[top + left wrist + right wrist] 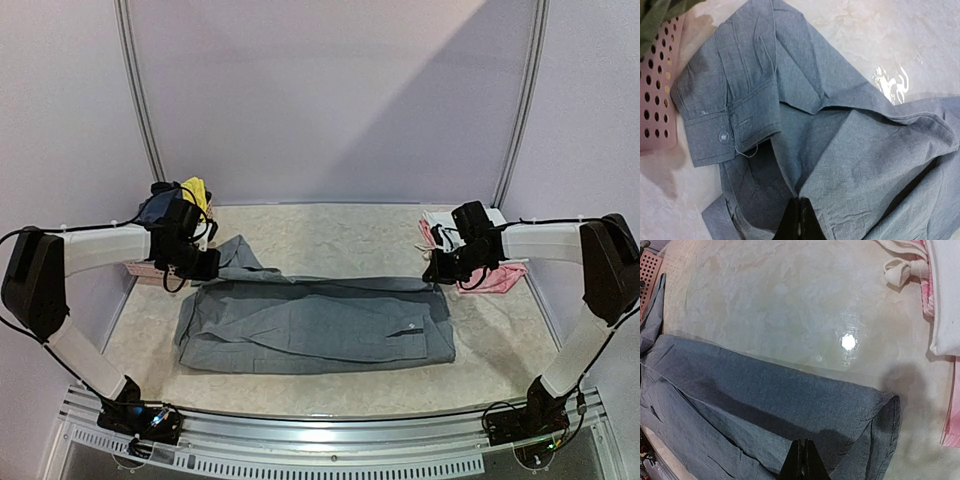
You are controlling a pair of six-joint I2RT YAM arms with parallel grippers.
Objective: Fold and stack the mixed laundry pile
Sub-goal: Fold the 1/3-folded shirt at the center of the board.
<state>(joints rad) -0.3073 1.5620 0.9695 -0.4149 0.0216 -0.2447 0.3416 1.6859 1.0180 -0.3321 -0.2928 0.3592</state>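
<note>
Top external view: the grey garment (320, 332) lies spread across the middle of the counter (330, 228), with 1 buttoned cuff beside the pink basket (655, 90). The left end effector (203, 268) is pinched tight on its far left fold, and the right end effector (437, 270) is pinched tight on its far right fold. White and pink pieces (495, 278) lie just beside the right end effector. A yellow garment (195, 190) sits at the far left.
</note>
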